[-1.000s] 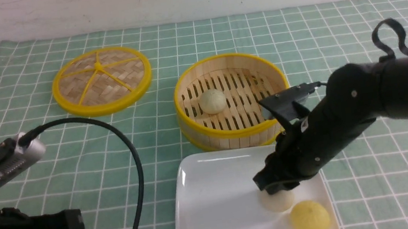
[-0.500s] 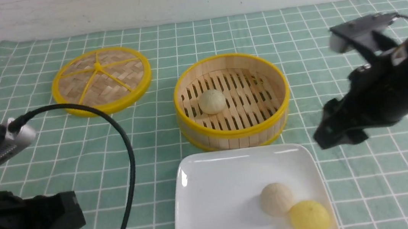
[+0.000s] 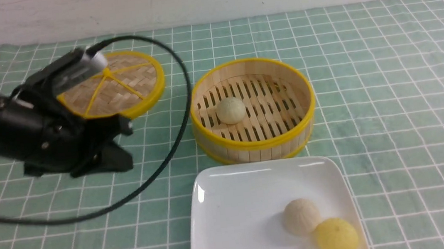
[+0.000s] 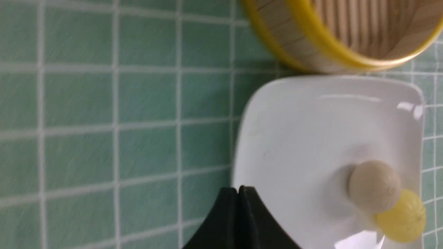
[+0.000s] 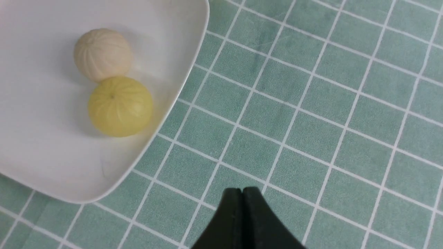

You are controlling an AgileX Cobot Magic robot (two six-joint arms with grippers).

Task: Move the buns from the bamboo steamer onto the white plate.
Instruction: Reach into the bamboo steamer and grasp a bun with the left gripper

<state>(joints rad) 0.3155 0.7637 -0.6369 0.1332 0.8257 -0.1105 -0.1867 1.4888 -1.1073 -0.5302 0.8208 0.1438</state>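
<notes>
Work was half done: one bun [image 3: 231,110] lay in the bamboo steamer [image 3: 255,145], two others on the white plate [image 3: 232,215]. Left claw [image 4: 238,197] and right claw [image 5: 242,199] were clenched, empty; the left should open wide over the steamer, then lower around that bun.

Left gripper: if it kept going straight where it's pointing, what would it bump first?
Probably the green tablecloth, right beside the white plate's edge. The left gripper's shut fingers aim along that edge, with the bamboo steamer farther on; depth is unclear.
</notes>
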